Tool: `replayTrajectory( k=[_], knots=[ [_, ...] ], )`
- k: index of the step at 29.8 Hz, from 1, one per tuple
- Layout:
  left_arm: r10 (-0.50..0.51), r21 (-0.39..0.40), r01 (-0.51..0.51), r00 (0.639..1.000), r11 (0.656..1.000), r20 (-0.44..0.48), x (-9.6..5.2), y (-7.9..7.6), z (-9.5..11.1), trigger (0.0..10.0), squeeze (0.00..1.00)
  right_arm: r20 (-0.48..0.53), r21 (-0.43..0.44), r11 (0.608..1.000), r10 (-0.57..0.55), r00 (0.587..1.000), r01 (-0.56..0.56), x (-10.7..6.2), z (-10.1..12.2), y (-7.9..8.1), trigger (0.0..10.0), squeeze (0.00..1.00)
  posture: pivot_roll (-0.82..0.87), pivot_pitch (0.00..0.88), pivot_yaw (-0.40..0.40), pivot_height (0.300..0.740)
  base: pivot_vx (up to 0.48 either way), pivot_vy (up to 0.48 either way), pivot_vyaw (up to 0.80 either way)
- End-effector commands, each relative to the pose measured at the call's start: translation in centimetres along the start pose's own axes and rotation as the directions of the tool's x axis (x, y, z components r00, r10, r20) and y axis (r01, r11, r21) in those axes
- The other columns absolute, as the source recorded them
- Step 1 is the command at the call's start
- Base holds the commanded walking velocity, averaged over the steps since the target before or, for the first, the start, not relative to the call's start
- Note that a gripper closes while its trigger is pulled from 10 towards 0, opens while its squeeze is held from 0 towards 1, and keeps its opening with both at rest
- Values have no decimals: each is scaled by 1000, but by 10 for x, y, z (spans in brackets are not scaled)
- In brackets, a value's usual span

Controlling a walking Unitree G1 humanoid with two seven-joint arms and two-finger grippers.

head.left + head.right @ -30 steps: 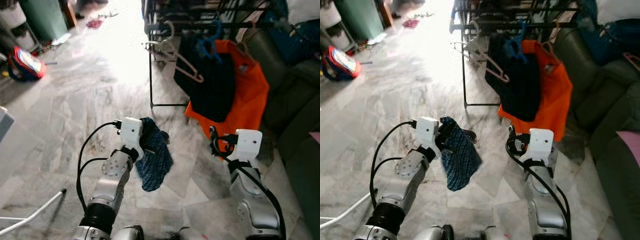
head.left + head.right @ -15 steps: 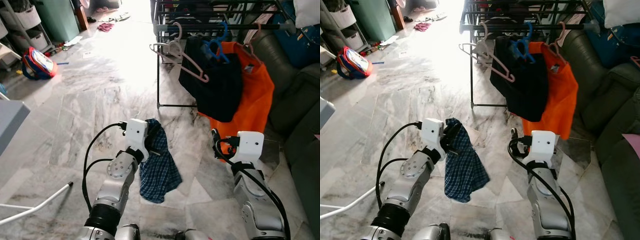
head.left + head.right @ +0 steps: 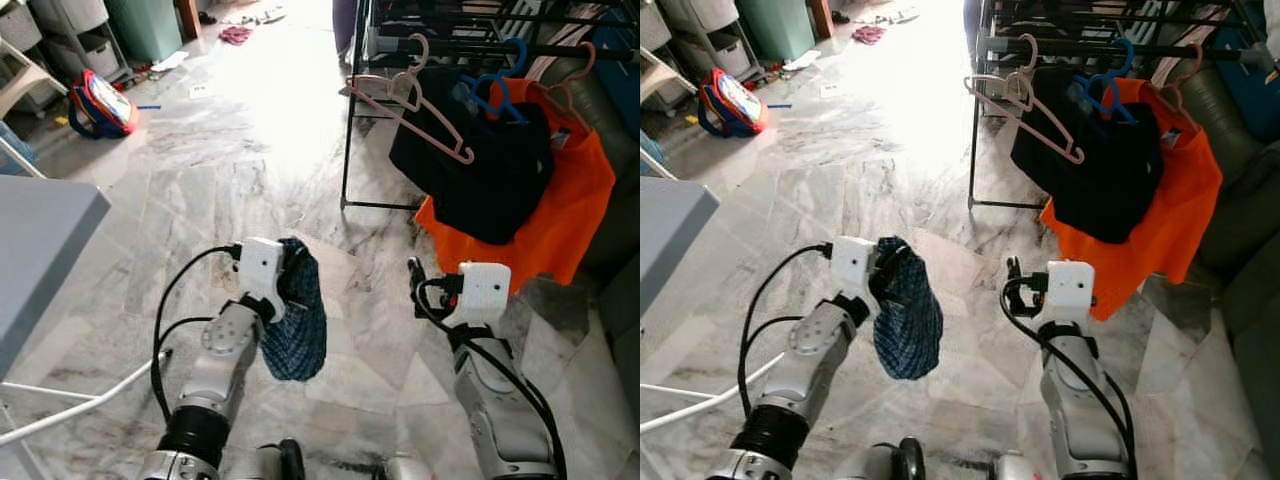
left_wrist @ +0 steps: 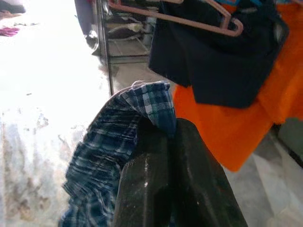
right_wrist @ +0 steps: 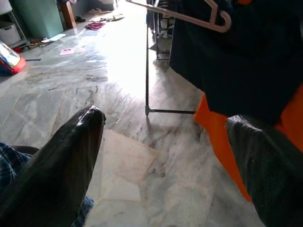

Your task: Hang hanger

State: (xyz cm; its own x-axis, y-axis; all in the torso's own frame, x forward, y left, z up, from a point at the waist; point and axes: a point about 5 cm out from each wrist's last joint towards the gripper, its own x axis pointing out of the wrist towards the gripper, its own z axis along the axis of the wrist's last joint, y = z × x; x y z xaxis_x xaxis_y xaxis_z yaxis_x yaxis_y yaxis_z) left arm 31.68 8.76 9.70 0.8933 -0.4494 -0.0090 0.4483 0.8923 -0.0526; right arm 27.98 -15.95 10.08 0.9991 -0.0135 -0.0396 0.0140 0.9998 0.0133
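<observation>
My right claw (image 5: 165,156) hangs above the marble floor (image 5: 128,94), its two black fingers (image 5: 61,161) spread wide apart with nothing between them. Ahead, a pink hanger (image 5: 189,16) lies against a dark garment (image 5: 236,56), with an orange garment (image 5: 215,127) hanging below it beside the black rack leg (image 5: 147,71). A scrap of blue checked cloth (image 5: 7,158) shows beside one finger, and a red-and-blue bag (image 5: 9,56) sits far off across the floor.
</observation>
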Motion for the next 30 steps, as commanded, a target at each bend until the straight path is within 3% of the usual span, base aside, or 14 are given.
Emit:
replayTrajectory(
  k=[1,9,16,20,25,29,30],
  knots=[
    [-21,11,21,1000,1000,-10,-2,-4,-3,10000,0,-18,-4,1000,-12,1000,12,-4,-5,-2,10000,0,-120,151,34,740,0,326,0],
    [-20,8,21,999,1000,-26,-2,-5,-7,10000,0,-25,-9,1000,-3,1000,3,-2,-8,-1,10000,0,-122,109,35,740,0,308,0],
    [37,32,-36,999,999,-40,-7,5,-13,10000,0,-51,-4,1000,-21,998,21,-4,-17,-6,10000,0,-120,89,49,740,0,0,0],
    [42,-5,-42,997,999,-63,-11,5,-21,10000,0,-75,5,999,-42,996,42,-7,-25,-9,10000,0,-123,73,50,740,0,0,0],
    [48,-6,-48,998,999,-45,-13,3,-25,10000,0,-12,-20,997,-69,998,69,-4,-15,-12,10000,0,-120,70,47,740,0,0,0],
    [106,-21,-106,994,994,-16,-17,13,-21,10000,0,43,-70,993,-90,995,93,-3,-4,-19,10000,0,-122,95,43,740,0,0,0],
    [128,0,-128,992,992,-10,-22,22,-21,10000,0,57,-95,992,-82,995,87,-5,-1,-21,10000,0,-123,102,38,740,0,0,0]
  ],
)
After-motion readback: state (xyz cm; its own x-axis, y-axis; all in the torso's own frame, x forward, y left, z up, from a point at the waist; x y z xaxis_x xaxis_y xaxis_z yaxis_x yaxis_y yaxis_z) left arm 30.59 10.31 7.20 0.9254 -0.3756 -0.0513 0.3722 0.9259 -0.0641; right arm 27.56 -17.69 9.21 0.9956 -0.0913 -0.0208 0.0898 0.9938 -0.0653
